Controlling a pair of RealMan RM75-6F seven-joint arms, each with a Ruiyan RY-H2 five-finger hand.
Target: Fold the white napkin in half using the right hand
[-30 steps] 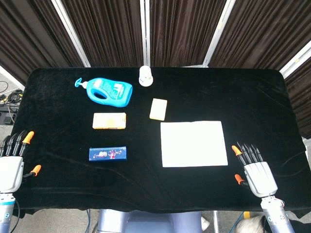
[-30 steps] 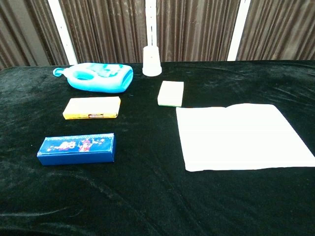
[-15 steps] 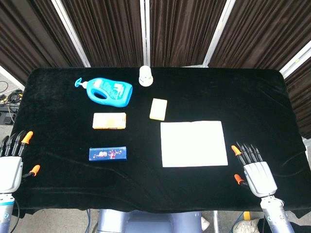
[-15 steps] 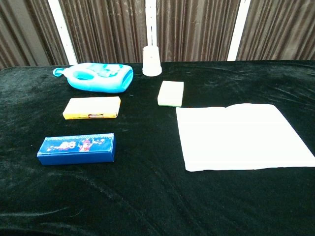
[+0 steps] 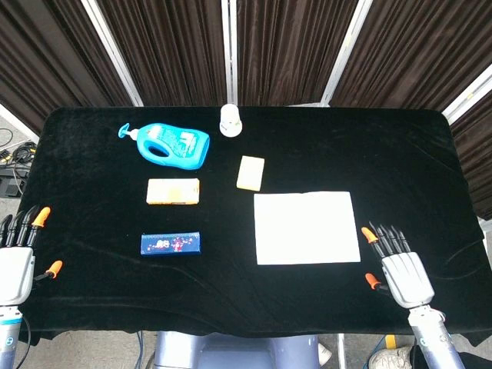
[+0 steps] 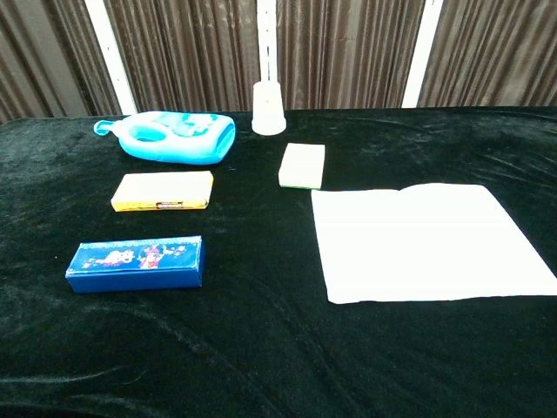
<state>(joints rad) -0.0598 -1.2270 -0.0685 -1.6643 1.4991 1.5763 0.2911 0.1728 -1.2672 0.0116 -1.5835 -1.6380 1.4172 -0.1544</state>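
Since a second ago my right hand has crept slightly up and toward the napkin; nothing else on the desk has shifted. Spread flat and unfolded, the white napkin lies right of centre, a little wider than deep. It sits up and to the left of my right hand, whose fingertips are just beside its near right corner, fingers apart and holding nothing. My left hand waits well apart at the left edge, fingers likewise apart and empty. I judge the right is far nearer.
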